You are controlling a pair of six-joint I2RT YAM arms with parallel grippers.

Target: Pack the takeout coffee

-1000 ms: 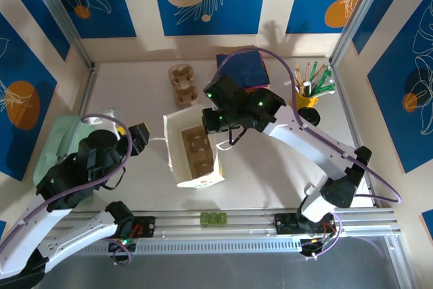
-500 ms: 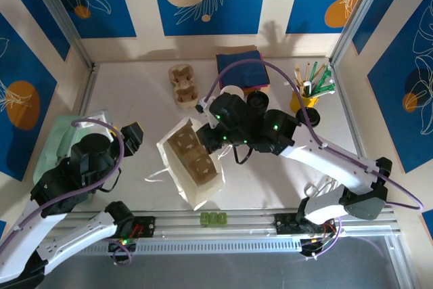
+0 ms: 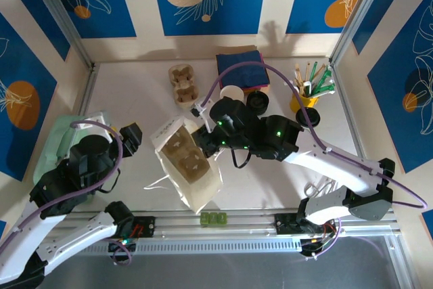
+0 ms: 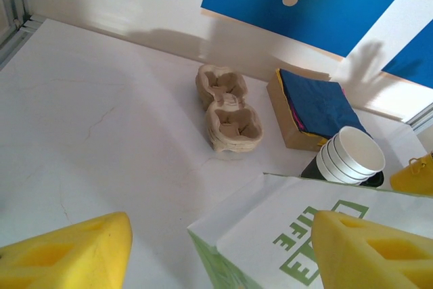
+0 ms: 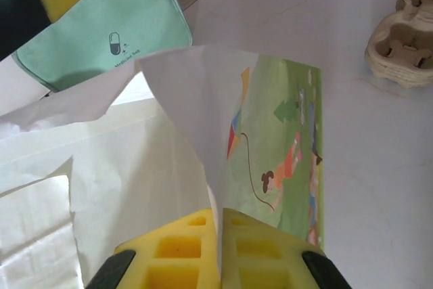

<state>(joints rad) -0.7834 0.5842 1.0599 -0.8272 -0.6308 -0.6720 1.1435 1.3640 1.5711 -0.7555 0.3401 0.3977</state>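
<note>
The right gripper [image 5: 220, 231] is clenched on the rim of the paper bag [image 3: 201, 194], pads flat on the paper. It has carried the bag nearer and leftward and tipped it askew over the cardboard carrier [image 3: 195, 164] inside, which I judge readies it for loading. The left gripper [image 4: 220, 245] gapes wide, holding nothing. I cannot tell the takeout coffee from the white cups [image 3: 231, 93] beyond the arm, outside the bag.

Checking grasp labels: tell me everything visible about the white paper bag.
The white paper bag, with a cartoon print on one side and green lettering on another, hangs open-topped and skewed above the white table. A brown moulded-pulp cup carrier sits inside. The right hand pinches its thin wall between shut yellow pads.
</note>
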